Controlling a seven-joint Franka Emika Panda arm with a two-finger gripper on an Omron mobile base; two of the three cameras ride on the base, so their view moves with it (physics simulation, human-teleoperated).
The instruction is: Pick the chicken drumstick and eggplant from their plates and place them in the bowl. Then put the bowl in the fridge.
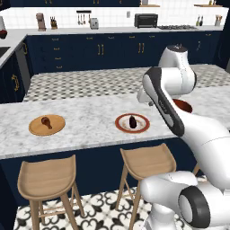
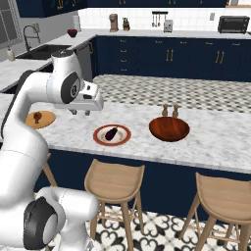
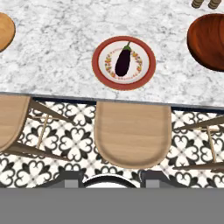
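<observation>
Gripper: hangs from the white arm above the near edge of the desk, pointing down, holding nothing. In the hand view its two dark tips show low in the picture, partly cut off; the jaws stand apart.

Wooden stool: directly beneath the hand, seat tan, tucked against the desk front. A second stool stands to its left, a third to its right.

Red-rimmed plate: white-centred, flat on the marble desk, just past the desk edge below the gripper.

Eggplant: dark purple, lying lengthwise in the middle of the red-rimmed plate, green stem end pointing away from the stools.

Bowl: deep, reddish-brown, upright on the desk to the right of the red-rimmed plate, apart from it, nothing visible inside.

Two small brown shakers: side by side just behind the bowl.

Orange-tan plate: flat, on the desk well to the left of the red-rimmed plate.

Chicken drumstick: reddish-brown, resting on the orange-tan plate near its centre.

Navy cabinets: along the far wall, brass handles.
</observation>
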